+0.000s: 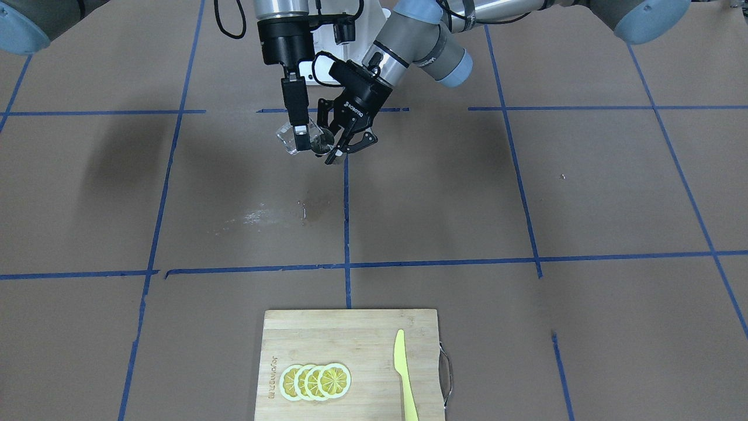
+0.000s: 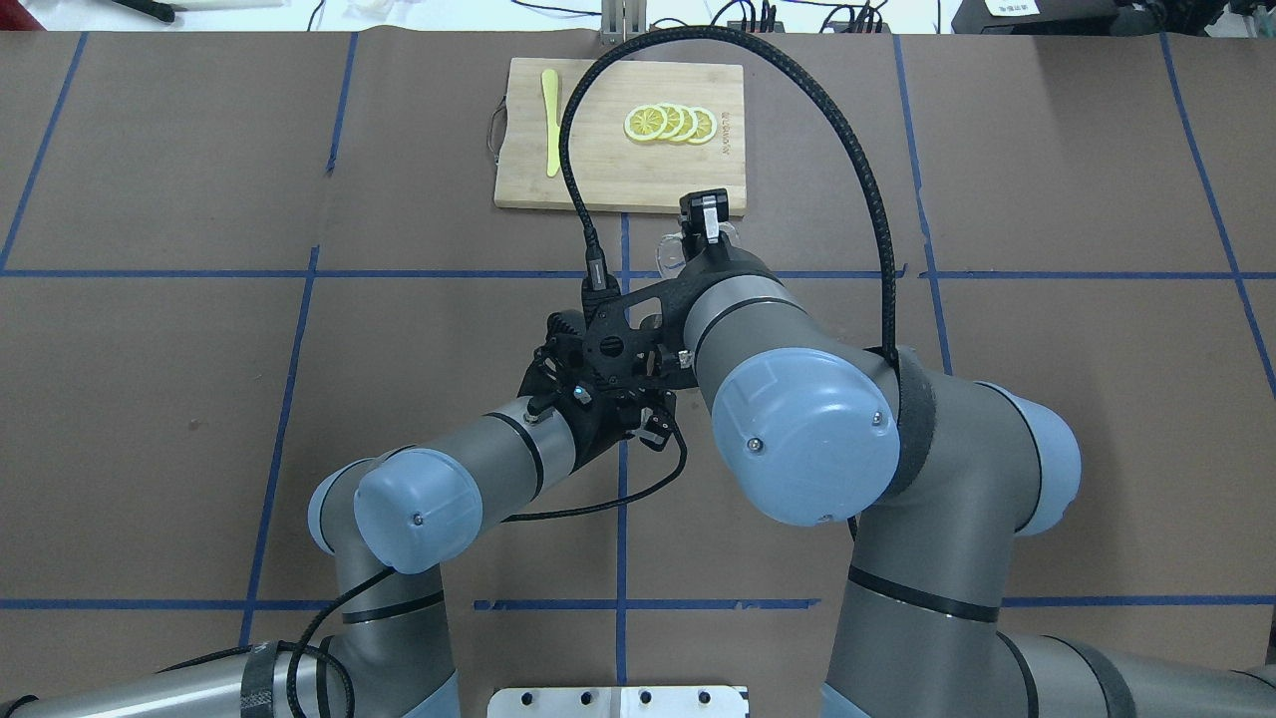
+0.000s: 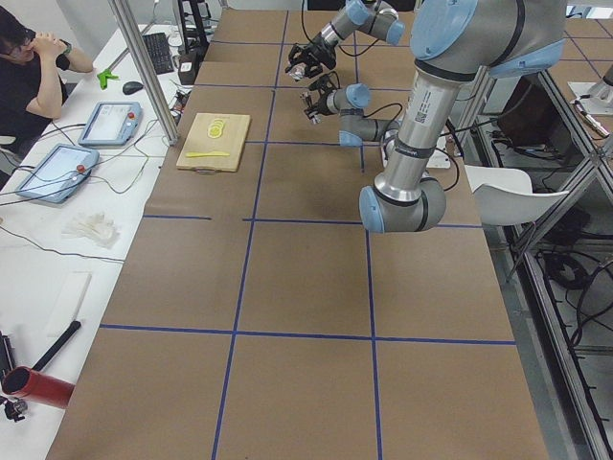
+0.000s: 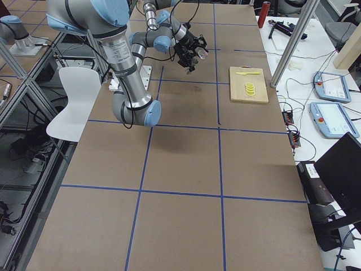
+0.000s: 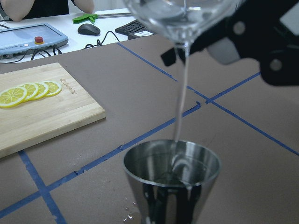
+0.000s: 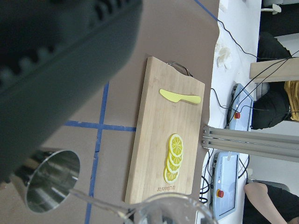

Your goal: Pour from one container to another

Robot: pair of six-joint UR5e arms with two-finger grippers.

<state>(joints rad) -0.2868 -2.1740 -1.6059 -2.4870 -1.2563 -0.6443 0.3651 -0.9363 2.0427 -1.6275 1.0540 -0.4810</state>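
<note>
Pouring in progress, seen from across the table [image 1: 526,193]. The right end effector [image 1: 301,137] slants downward, and its fingers are clamped on the clear glass cup [image 1: 290,140], which is tipped with its lip toward the jigger [image 1: 321,144]. The left end effector [image 1: 340,146] reaches in at a slant from the other side, fingers closed around the jigger. It holds the jigger upright, just beside and slightly below the cup. Both vessels are raised above the table, over a blue tape line near the robot's base.

Left wrist view: a thin stream of clear liquid [image 5: 182,93] runs from the cup's lip down into the open mouth of the jigger, where liquid is pooling.

A pale wet patch [image 1: 263,216] marks the brown paper nearer the middle of the table.

At the table edge farthest from the robot lies a wooden cutting board [image 1: 362,339]. It carries four overlapping lemon slices [image 1: 315,381] and a yellow-green knife [image 1: 404,374], set apart from each other.
</note>
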